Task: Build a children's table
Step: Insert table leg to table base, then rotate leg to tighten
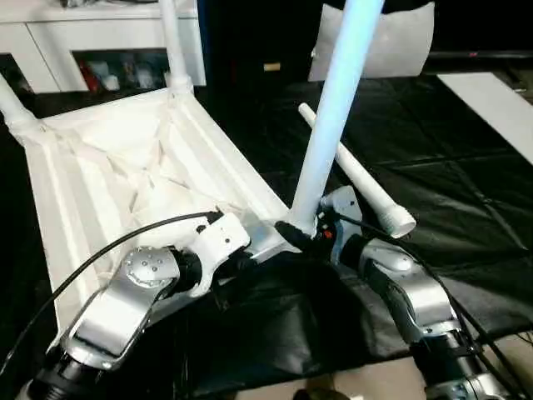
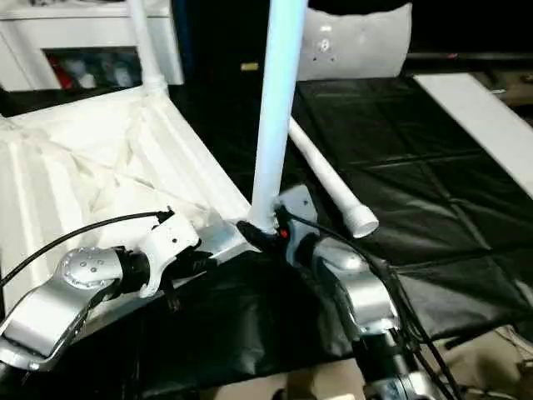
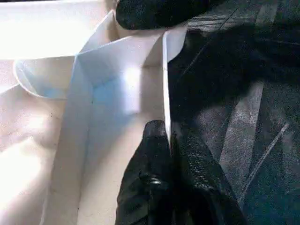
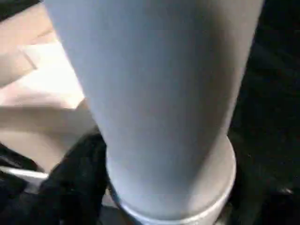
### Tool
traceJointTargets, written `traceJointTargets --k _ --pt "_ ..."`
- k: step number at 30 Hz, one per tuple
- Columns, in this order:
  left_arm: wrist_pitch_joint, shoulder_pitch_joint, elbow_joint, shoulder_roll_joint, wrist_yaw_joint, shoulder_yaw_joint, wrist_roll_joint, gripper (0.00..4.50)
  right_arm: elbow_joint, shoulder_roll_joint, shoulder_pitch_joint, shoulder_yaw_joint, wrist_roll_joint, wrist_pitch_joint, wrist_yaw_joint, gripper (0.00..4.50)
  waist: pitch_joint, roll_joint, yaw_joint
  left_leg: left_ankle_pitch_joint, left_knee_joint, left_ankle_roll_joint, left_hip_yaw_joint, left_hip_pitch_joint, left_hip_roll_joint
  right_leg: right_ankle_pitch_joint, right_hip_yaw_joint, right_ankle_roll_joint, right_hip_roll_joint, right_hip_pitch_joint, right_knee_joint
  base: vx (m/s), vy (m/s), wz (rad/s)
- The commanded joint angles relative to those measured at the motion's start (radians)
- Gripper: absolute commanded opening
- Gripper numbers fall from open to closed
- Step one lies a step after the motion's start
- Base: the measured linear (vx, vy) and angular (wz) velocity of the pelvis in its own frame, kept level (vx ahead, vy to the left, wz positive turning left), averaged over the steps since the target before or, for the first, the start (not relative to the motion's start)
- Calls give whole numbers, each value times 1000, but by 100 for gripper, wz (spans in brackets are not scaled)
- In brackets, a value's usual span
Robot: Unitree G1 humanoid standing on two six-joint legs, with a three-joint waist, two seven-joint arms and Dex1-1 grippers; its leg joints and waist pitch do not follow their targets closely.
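Your table top (image 1: 125, 175) lies upside down, ribbed underside up, on the black sheet (image 1: 433, 167), with two legs already standing in the far corner sockets. Your left gripper (image 3: 168, 140) has its fingers closed on the thin near rim of the top, pinching the wall just beside the near corner socket. Your right gripper (image 1: 304, 233) has its fingers wrapped around the base of the third leg (image 1: 333, 108), which stands nearly upright in that socket. The fourth leg (image 1: 358, 175) lies loose on the sheet, just beyond your right wrist.

Watch the tilt: the leg leans slightly, and pushing down off-axis could jam it or leave it half seated. The rim is thin, so your left hold could slip and let the top slide. Your right forearm could also nudge the loose leg and roll it away.
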Motion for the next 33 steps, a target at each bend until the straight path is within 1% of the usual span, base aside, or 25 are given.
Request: traceJointTargets --k 1,2,3,5,6,7,8,10,11,12,14,15,16,17,18,19,22,23,24,25,26,27,28,32,33 --pt "-27 -20 19 24 -8 14 9 0 23 -25 42 -2 -11 23 9 382 -61 12 4 -176 -57 18 -25 12 60 -46 55 -220 -84 36 -70 0 0 0" --pt "-36 -22 26 28 -14 13 8 0 16 -31 50 -5 -9 21 14 402 -61 17 5 -181 -58 19 -26 13 61 -63 53 -218 -85 36 -72 0 0 0" --pt "-41 -23 30 31 -17 13 8 0 12 -36 55 -6 -8 19 18 402 -61 16 5 -183 -58 19 -26 13 61 -69 53 -216 -83 35 -73 0 0 0" --pt "-80 -30 49 45 -42 8 6 0 -9 -60 80 -13 -5 0 41 420 -60 15 7 -185 -58 20 -26 14 61 -75 53 -212 -83 35 -75 0 0 0" --pt "-90 -31 54 49 -49 6 5 0 -16 -66 87 -16 -3 -4 46 426 -62 15 9 -190 -57 20 -25 13 62 -75 53 -211 -84 36 -73 0 0 0" --pt "-104 -35 60 55 -58 3 6 0 -27 -75 96 -22 1 -6 54 435 -60 13 8 -189 -58 23 -26 11 60 -81 52 -209 -83 37 -74 0 0 0" --pt "-114 -37 65 59 -65 1 5 0 -35 -82 103 -27 5 -6 59 444 -60 14 8 -192 -58 23 -26 12 61 -88 52 -210 -83 36 -73 0 0 0" --pt "-140 -45 80 67 -83 -5 4 0 -56 -100 114 -40 18 -9 78 444 -63 13 9 -190 -55 25 -25 13 61 -96 52 -212 -84 36 -74 0 0 0" --pt "-192 -60 117 89 -123 -24 5 0 -98 -144 136 -58 43 -24 132 444 -61 10 9 -191 -55 29 -25 12 61 -99 53 -211 -85 37 -76 0 0 0" --pt "-214 -65 131 98 -138 -33 9 0 -113 -161 143 -63 51 -27 153 444 -63 7 12 -184 -53 36 -25 10 61 -96 53 -203 -84 40 -75 0 0 0" --pt "-232 -70 146 105 -154 -39 10 0 -122 -176 147 -70 66 -38 184 444 -63 10 13 -173 -53 47 -25 11 60 -80 52 -202 -84 37 -73 0 0 0" --pt "-243 -73 156 109 -164 -43 10 0 -127 -185 149 -75 76 -45 204 444 -63 9 13 -172 -52 48 -25 11 62 -78 51 -207 -85 37 -71 0 0 0" --pt "-298 -86 185 127 -211 -59 8 0 -143 -213 149 -81 101 -47 252 444 -64 8 14 -170 -50 55 -25 12 61 -81 51 -211 -87 38 -72 0 0 0" --pt "-299 -86 185 127 -212 -59 8 0 -143 -214 149 -81 102 -47 253 444 -64 8 14 -170 -50 55 -25 12 61 -81 51 -211 -87 38 -72 0 0 0" --pt "-335 -96 204 141 -242 -72 12 0 -154 -229 148 -83 117 -49 284 444 -66 9 18 -154 -49 61 -24 12 63 -63 51 -215 -87 38 -68 0 0 0" --pt "-370 -104 225 154 -279 -84 13 0 -163 -247 144 -82 132 -45 319 444 -68 7 22 -151 -47 69 -24 13 62 -59 50 -216 -86 39 -70 0 0 0" --pt "-395 -110 240 163 -305 -92 12 0 -167 -258 140 -80 141 -42 343 444 -71 9 33 -131 -46 73 -23 16 65 -28 49 -228 -87 36 -62 0 0 0" --pt "-437 -123 269 165 -357 -100 -3 0 -167 -284 124 -58 138 -50 393 444 -71 13 34 -133 -45 74 -23 15 64 -31 48 -230 -87 35 -63 0 0 0" --pt "-446 -127 277 164 -372 -100 -10 0 -165 -291 118 -48 133 -58 410 444 -73 11 35 -132 -44 70 -22 14 64 -23 47 -234 -86 38 -60 0 0 0" --pt "-465 -135 290 162 -396 -102 -19 0 -156 -294 108 -37 121 -77 429 444 -72 17 38 -137 -45 66 -24 15 65 -24 47 -238 -88 37 -59 0 0 0" --pt "-465 -135 290 162 -396 -102 -19 0 -156 -294 108 -37 121 -77 429 444 -72 15 37 -141 -44 64 -23 16 65 -25 47 -239 -87 36 -60 0 0 0" --pt "-491 -146 308 163 -426 -108 -24 0 -138 -295 92 -19 107 -104 458 444 -72 17 40 -153 -44 58 -23 17 66 -31 47 -243 -89 35 -60 0 0 0" --pt "-491 -146 308 163 -426 -108 -24 0 -138 -295 92 -19 107 -104 458 444 -72 15 40 -163 -46 54 -23 16 65 -44 47 -244 -90 36 -61 0 0 0" --pt "-542 -167 353 172 -474 -130 -19 0 -78 -311 49 51 52 -172 527 444 -74 16 48 -160 -43 50 -22 18 66 -27 47 -253 -91 36 -57 0 0 0" --pt "-547 -167 357 172 -477 -132 -16 0 -73 -311 46 56 48 -176 533 444 -73 15 50 -158 -43 50 -23 17 67 -24 47 -253 -91 37 -56 0 0 0"
